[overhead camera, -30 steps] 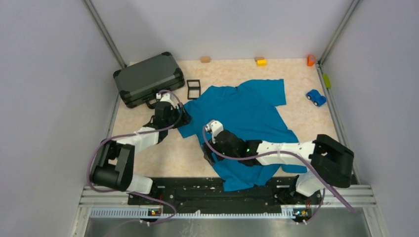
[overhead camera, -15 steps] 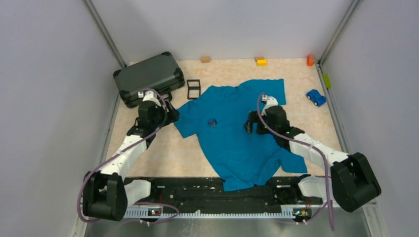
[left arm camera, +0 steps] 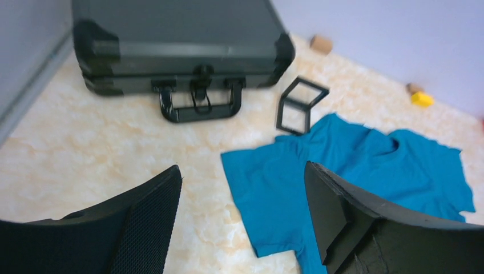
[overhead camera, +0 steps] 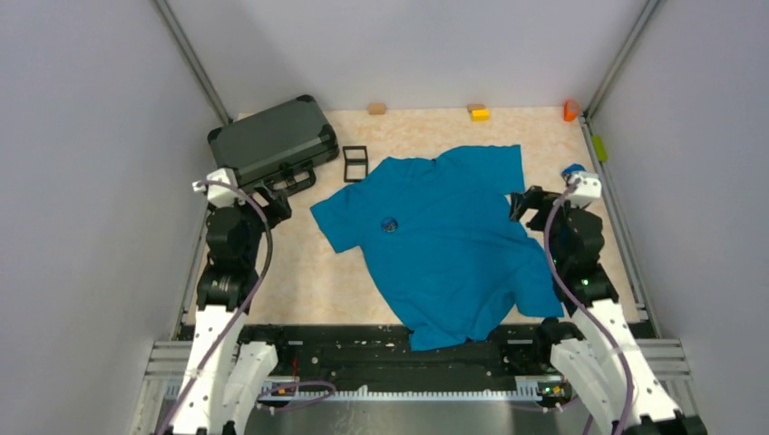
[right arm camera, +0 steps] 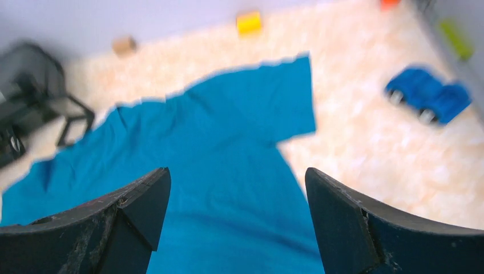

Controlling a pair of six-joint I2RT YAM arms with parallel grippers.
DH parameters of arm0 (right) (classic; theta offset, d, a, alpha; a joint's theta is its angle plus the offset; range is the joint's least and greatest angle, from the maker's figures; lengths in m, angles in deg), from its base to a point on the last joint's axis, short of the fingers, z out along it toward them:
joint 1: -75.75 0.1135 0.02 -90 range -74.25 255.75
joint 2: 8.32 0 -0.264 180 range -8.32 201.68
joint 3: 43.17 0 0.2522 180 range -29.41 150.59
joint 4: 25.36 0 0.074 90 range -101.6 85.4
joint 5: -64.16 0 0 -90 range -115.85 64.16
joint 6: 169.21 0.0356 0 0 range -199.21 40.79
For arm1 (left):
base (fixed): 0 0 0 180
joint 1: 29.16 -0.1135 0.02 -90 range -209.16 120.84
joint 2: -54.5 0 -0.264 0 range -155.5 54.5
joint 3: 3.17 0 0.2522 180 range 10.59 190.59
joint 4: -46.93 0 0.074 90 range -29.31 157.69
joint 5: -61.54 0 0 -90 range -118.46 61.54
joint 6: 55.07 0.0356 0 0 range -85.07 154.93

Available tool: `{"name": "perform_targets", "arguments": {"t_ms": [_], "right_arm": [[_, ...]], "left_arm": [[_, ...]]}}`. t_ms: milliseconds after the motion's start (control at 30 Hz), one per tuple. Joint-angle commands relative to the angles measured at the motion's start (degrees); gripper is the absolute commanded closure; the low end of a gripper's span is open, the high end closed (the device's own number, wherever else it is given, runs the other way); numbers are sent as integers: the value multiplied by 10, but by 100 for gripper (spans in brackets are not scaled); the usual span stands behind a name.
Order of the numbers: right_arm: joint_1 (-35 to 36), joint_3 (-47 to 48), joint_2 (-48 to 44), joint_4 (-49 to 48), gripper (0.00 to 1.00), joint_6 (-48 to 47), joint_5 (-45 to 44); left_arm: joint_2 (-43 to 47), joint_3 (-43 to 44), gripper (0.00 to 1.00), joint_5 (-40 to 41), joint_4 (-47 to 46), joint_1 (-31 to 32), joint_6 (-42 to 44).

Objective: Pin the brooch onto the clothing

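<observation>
Now upright beside clothing [overhead camera: 444,258]: left arm [overhead camera: 231,246], right arm [overhead camera: 577,246].

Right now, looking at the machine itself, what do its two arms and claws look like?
The left arm and right arm are chunky black joints with white shells, each trailing a looping purplish-grey cable. The left gripper and right gripper each end in two broad, black, wedge-shaped fingers.
</observation>
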Motion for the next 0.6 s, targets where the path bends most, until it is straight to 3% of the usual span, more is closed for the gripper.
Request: {"name": "perform_targets", "arguments": {"t_ms": [0,200,567], "right_arm": [[0,-47,-102,-86,10,-54,-78],[1,-110,-188,-131,10,-73,-107],[1,-99,-174,-118,10,-72,-102]], "left_arm": [[83,-11,18,36,-37,-1,36],[129,-50,17,62,-51,-1,36],[120,-42,15,38,-46,-1,36]]}}
